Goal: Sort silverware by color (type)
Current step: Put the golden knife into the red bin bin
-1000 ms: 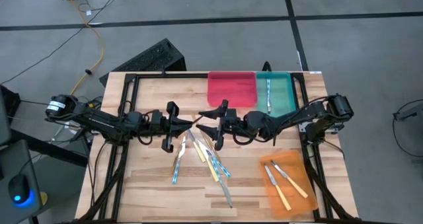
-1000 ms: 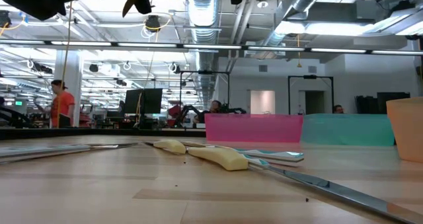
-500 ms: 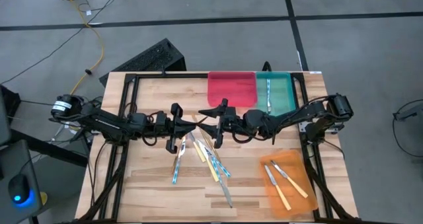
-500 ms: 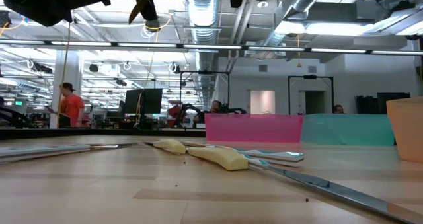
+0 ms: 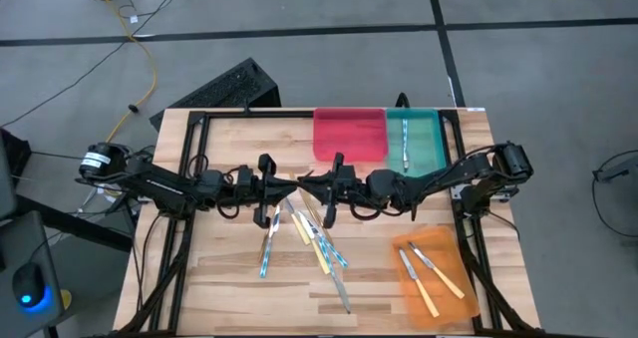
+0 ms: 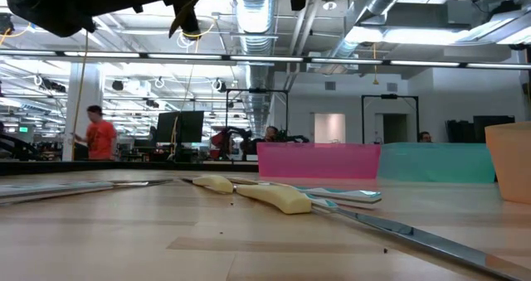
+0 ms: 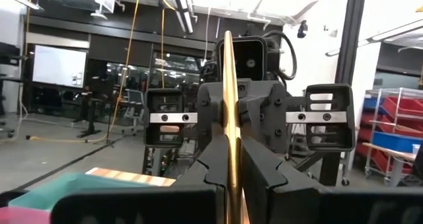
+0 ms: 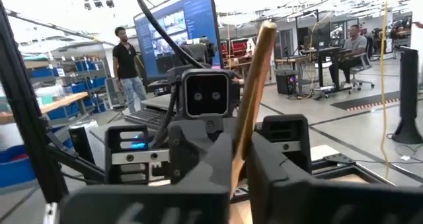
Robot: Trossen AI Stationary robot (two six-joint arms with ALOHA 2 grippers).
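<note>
My two grippers meet tip to tip above the middle of the table, and both are shut on one thin gold-coloured piece of silverware. My left gripper (image 5: 287, 187) reaches in from the table's left and my right gripper (image 5: 310, 184) from its right. The held piece's lower end (image 6: 179, 20) shows at the top of the low view. Under the grippers, a loose heap of silverware (image 5: 314, 236) lies flat on the wood, made up of yellow-handled, light-blue-handled and gold-coloured pieces. One blue-handled piece (image 5: 266, 253) lies apart on the heap's left. My left gripper pinches the held piece's shaft (image 7: 229, 145) between its two fingers, reaching roughly level from the table's left. The piece rises past the fingers at a slant, clear of the table. My right gripper pinches the same piece's shaft (image 8: 242, 151) between its two fingers, roughly level from the table's right, close by the left gripper's fingers. The piece leans up and over, well above the table.
At the far edge a red tray (image 5: 349, 134) stands next to a teal tray (image 5: 427, 149), which holds a blue-handled piece (image 5: 406, 142). An orange tray (image 5: 439, 278) at the near right holds two yellow-handled knives. People move about in the room beyond the table.
My right gripper, open around the gold-coloured piece a moment ago, has shut on it while my left gripper kept its hold. The piece stays lifted between the two grippers.
</note>
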